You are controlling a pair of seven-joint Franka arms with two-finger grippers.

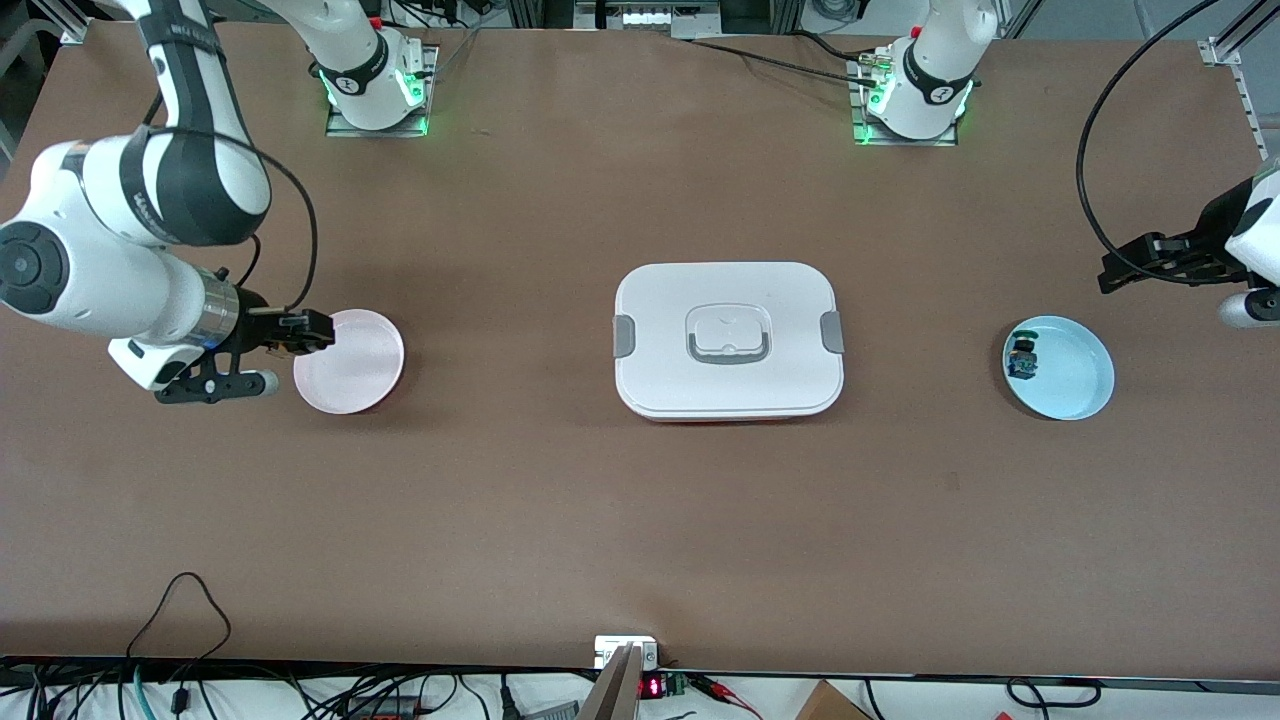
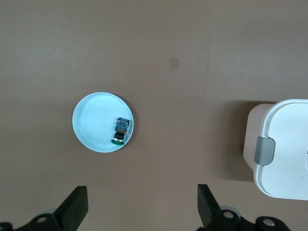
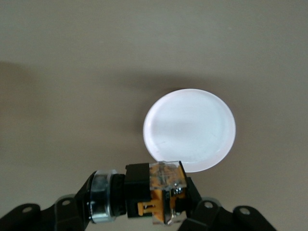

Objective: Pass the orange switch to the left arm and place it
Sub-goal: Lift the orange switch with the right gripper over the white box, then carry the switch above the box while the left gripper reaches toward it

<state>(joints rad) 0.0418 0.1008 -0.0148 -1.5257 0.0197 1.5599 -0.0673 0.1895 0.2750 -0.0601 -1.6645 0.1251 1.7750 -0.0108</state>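
Nearest the front camera: white box, lid on, grey clips at both short sides, recessed handle on top, at mid-table, well apart from both plates.

Right gripper: fingers pressed onto the orange switch, held sideways, up in the air over the rim of the pink plate. Black body, clear-and-orange block and metal collar show in the right wrist view, between the fingers. Pink plate toward the right arm's end of the table, bare in the right wrist view.

Left gripper: fingers spread wide, nothing between them, hanging over bare table top near the edge at the left arm's end. Waits. Seen in the front view only as a black hand entering from the side, above the level of the blue plate.

Blue plate toward the left arm's end of the table, well apart from the box. One small black switch with green-blue cap lying on its side in the plate, against the rim on the box side.

Small darker mark on the table top between box and blue plate, nearer the front edge.
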